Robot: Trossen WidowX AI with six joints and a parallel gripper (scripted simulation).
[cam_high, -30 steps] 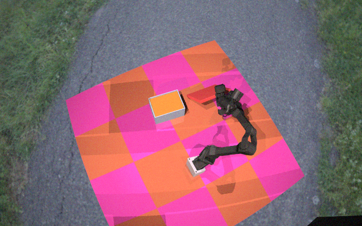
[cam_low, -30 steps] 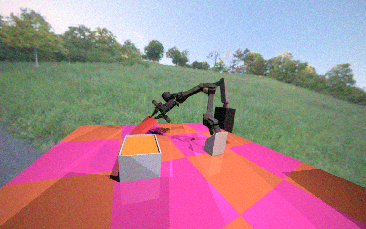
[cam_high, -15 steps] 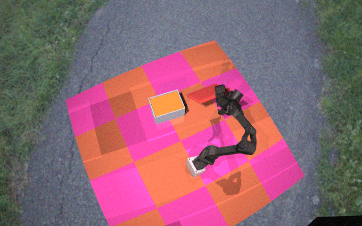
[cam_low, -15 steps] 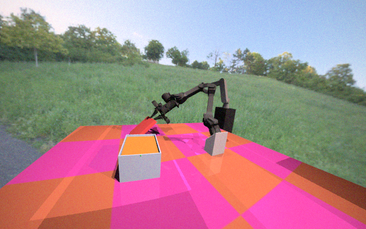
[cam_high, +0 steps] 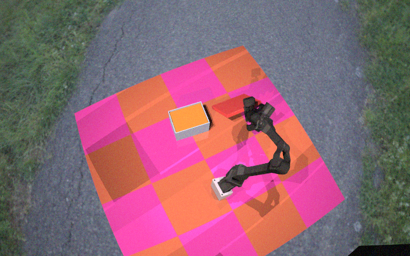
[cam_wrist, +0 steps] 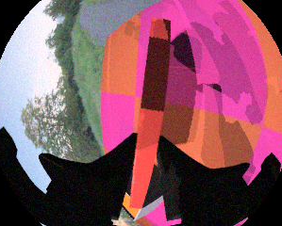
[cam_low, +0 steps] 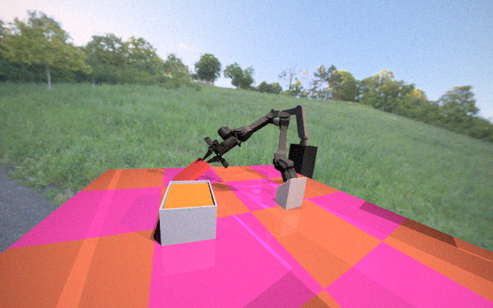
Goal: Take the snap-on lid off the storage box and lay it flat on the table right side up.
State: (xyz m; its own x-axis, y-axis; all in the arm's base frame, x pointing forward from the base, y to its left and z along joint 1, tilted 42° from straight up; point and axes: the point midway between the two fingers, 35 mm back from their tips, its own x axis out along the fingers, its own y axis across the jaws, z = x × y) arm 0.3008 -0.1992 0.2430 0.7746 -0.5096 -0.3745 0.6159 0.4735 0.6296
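The red lid (cam_high: 231, 106) (cam_low: 192, 170) (cam_wrist: 147, 124) is off the box and tilted, its gripped side higher than its far side. Whether its low edge touches the table cannot be told. My gripper (cam_low: 205, 158) (cam_wrist: 147, 138) is shut on the lid, with one finger on each side of its edge in the wrist view. The grey storage box (cam_high: 192, 130) (cam_low: 188, 226) stands upright and uncovered, with an orange surface inside its rim. In the top view the lid is to the right of the box, apart from it, and my fingertips are largely hidden.
The checked pink and orange table (cam_high: 181, 206) (cam_low: 100, 267) carries the box and the arm's white base (cam_high: 219, 194) (cam_low: 293, 196). The base stands nearer the bottom of the top view than the box. The table's far right edge runs beyond the lid and arm. Shadows cross the table.
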